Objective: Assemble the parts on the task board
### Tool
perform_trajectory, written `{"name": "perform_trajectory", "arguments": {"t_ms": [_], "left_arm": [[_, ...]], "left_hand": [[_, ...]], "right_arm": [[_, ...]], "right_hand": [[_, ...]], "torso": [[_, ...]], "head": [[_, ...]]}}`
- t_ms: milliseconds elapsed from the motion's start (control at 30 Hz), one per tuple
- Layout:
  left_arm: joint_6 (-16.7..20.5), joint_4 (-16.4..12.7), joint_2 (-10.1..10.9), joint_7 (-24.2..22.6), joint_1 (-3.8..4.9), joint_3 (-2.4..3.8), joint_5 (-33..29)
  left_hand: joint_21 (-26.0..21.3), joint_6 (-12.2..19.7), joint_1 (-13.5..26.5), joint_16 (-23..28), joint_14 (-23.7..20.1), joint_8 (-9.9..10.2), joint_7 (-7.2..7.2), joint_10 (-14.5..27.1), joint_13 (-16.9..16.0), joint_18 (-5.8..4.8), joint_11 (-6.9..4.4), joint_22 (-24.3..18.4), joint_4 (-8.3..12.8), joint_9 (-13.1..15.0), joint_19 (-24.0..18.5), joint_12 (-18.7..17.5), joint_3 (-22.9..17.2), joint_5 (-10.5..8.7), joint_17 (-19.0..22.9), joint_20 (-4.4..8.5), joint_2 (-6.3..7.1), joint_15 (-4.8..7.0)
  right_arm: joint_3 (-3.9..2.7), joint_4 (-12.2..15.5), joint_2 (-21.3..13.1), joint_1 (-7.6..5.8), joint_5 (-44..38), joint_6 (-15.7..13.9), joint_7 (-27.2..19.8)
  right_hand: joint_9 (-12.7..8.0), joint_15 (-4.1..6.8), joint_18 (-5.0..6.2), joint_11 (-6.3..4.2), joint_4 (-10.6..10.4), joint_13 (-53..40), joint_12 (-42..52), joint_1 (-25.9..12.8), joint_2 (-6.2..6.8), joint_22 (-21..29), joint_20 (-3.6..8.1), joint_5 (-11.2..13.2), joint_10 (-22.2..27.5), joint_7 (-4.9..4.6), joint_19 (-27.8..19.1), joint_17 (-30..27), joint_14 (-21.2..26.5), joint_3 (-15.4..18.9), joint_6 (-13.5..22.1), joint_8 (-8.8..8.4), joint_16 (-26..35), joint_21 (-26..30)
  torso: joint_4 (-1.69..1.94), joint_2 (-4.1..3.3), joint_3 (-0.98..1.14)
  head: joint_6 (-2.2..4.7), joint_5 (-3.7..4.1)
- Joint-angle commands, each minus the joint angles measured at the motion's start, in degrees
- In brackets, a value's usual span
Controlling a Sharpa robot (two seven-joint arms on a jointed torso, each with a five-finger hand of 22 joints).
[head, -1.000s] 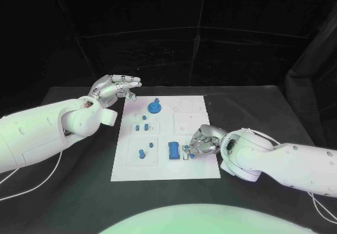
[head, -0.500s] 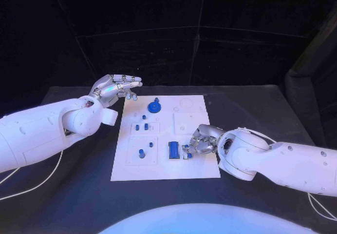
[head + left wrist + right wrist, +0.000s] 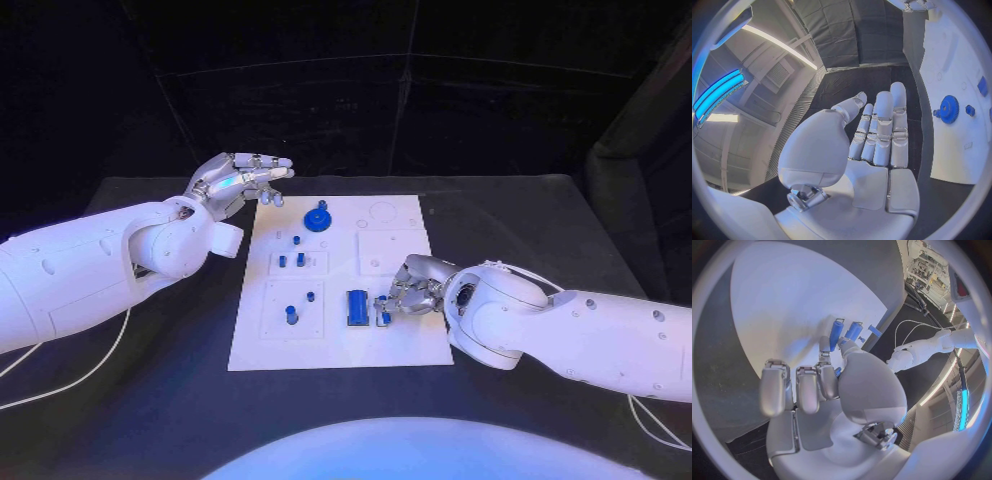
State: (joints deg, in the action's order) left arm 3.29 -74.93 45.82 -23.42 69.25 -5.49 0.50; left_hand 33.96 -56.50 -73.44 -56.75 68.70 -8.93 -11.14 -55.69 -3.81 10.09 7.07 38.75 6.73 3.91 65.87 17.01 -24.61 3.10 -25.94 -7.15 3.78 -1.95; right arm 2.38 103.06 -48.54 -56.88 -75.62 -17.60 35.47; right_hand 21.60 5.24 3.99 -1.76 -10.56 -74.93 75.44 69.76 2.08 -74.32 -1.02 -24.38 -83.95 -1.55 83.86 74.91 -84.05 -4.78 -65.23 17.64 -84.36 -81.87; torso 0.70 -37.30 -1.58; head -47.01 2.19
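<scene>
Head view: left hand (empty) beside task board edge.

The board lies in the middle of the table; the gear stands at its far end, small pegs sit nearer on its left half, and the block lies nearer still, just right of another peg. The left hand is raised beside the board's far left corner, left of the gear; the right hand is held over the board's right half, just right of the block, touching a small part.
</scene>
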Motion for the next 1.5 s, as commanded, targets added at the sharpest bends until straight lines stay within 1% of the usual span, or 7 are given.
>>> {"name": "perform_trajectory", "arguments": {"t_ms": [33, 333, 400, 533, 633, 833, 1500], "left_arm": [[-0.9, -0.06, -0.09, 0.2, 0.09, 0.05, 0.1], [-1.08, 0.1, -0.14, 0.46, 0.09, 0.05, 0.1], [-1.11, 0.13, -0.15, 0.49, 0.09, 0.05, 0.1], [-1.15, 0.27, -0.19, 0.53, 0.09, 0.05, 0.1], [-1.15, 0.36, -0.22, 0.55, 0.09, 0.05, 0.1], [-1.17, 0.44, -0.25, 0.59, 0.09, 0.05, 0.1], [-1.24, 0.64, -0.57, 0.68, 0.09, 0.04, 0.1]], "left_hand": [[-0.35, 0.39, -0.09, -0.39, -0.35, -0.33, 0.11, 0.34, -0.01, 0.41, 0.12, -0.05, 0.25, 0.05, 0.05, 0.15, -0.07, 0.19, 0.08, -0.35, -0.3, 0.04], [-0.36, 0.41, -0.04, -0.39, -0.36, -0.34, 0.09, 0.38, 0.0, 0.4, 0.14, -0.06, 0.23, 0.05, 0.04, 0.17, -0.02, 0.18, 0.1, -0.36, -0.26, 0.02], [-0.36, 0.41, -0.04, -0.39, -0.36, -0.34, 0.09, 0.38, 0.0, 0.4, 0.14, -0.06, 0.23, 0.05, 0.04, 0.17, -0.02, 0.18, 0.1, -0.36, -0.26, 0.02], [-0.36, 0.41, -0.04, -0.39, -0.36, -0.34, 0.09, 0.38, 0.0, 0.4, 0.14, -0.06, 0.23, 0.05, 0.04, 0.17, -0.02, 0.18, 0.1, -0.36, -0.26, 0.02], [-0.36, 0.41, -0.04, -0.39, -0.36, -0.34, 0.09, 0.38, 0.0, 0.4, 0.14, -0.06, 0.23, 0.05, 0.04, 0.17, -0.02, 0.18, 0.1, -0.36, -0.26, 0.02], [-0.36, 0.41, -0.04, -0.39, -0.36, -0.34, 0.09, 0.38, 0.0, 0.4, 0.14, -0.06, 0.23, 0.05, 0.04, 0.17, -0.02, 0.18, 0.1, -0.36, -0.26, 0.02], [-0.36, 0.41, -0.04, -0.39, -0.36, -0.34, 0.09, 0.38, 0.0, 0.4, 0.14, -0.06, 0.23, 0.05, 0.04, 0.17, -0.02, 0.18, 0.1, -0.36, -0.26, 0.02]], "right_arm": [[0.03, -0.02, 0.19, -0.01, -0.55, 1.76, 0.35], [0.03, 0.05, 0.28, -0.01, -0.56, 1.87, -0.04], [0.03, 0.03, 0.26, -0.01, -0.56, 1.67, -0.12], [0.03, 0.06, 0.09, -0.01, -0.56, 0.9, -0.46], [0.03, 0.18, -0.09, -0.01, -0.56, 0.46, -0.8], [0.02, 0.4, -0.69, -0.01, -0.56, 0.54, -1.28], [0.04, -1.3, -0.66, -0.02, -2.74, 3.44, -3.08]], "right_hand": [[0.06, 0.55, -0.75, -0.53, -0.29, -4.4, 0.2, -0.76, 0.03, -0.09, 0.39, 0.17, -0.46, -0.3, 0.13, 4.15, -3.89, 0.14, -0.09, 0.1, -0.19, -0.22], [0.56, 0.48, -0.79, -0.42, -2.77, -4.59, 0.31, -4.5, 0.82, -0.22, 0.38, 0.56, -0.65, -0.41, 0.19, 4.24, -3.91, 2.76, -0.38, 0.36, -0.21, -0.25], [0.75, 0.46, -0.79, -0.43, -3.59, -4.61, 0.26, -5.5, 1.08, -0.23, 0.36, 3.18, -0.67, -0.39, 0.2, 4.22, -3.91, 4.03, -0.41, 0.42, -0.19, -0.24], [1.28, 0.46, -0.78, -0.41, -5.95, -4.69, 0.13, -8.33, 1.24, -0.2, 0.36, 14.74, -0.67, -0.39, 0.19, 4.25, -3.91, 7.8, -0.21, 0.48, -0.16, -0.17], [1.56, 0.43, -0.77, -0.37, -6.03, -4.74, 0.07, -9.25, 0.93, -0.2, 0.32, 17.44, -0.67, -0.43, 0.18, 4.25, -3.91, 9.49, -0.1, 0.51, -0.14, -0.15], [1.82, 0.37, -0.74, -0.32, -5.43, -4.69, -0.15, -7.65, 0.54, -0.07, 0.31, 17.27, -0.58, -0.43, 0.11, 4.11, -3.88, 10.24, 0.09, 0.48, -0.04, -0.04], [2.64, 0.31, -0.73, -0.24, 3.02, -4.87, -0.45, 5.17, -1.1, -0.08, 0.19, 19.67, -0.4, -0.6, -0.02, 4.15, -3.88, 10.96, 0.64, 0.27, 0.06, 0.12]], "torso": [[-0.06, 0.01, -0.01], [0.0, 0.04, 0.04], [-0.01, 0.01, 0.02], [-0.06, 0.01, 0.06], [-0.07, -0.01, 0.06], [-0.01, -0.01, 0.04], [0.11, -0.02, 0.03]], "head": [[0.0, 0.06], [-0.12, 0.11], [-0.06, 0.1], [-0.08, 0.03], [-0.02, 0.1], [-0.12, 0.17], [-0.15, 0.23]]}}
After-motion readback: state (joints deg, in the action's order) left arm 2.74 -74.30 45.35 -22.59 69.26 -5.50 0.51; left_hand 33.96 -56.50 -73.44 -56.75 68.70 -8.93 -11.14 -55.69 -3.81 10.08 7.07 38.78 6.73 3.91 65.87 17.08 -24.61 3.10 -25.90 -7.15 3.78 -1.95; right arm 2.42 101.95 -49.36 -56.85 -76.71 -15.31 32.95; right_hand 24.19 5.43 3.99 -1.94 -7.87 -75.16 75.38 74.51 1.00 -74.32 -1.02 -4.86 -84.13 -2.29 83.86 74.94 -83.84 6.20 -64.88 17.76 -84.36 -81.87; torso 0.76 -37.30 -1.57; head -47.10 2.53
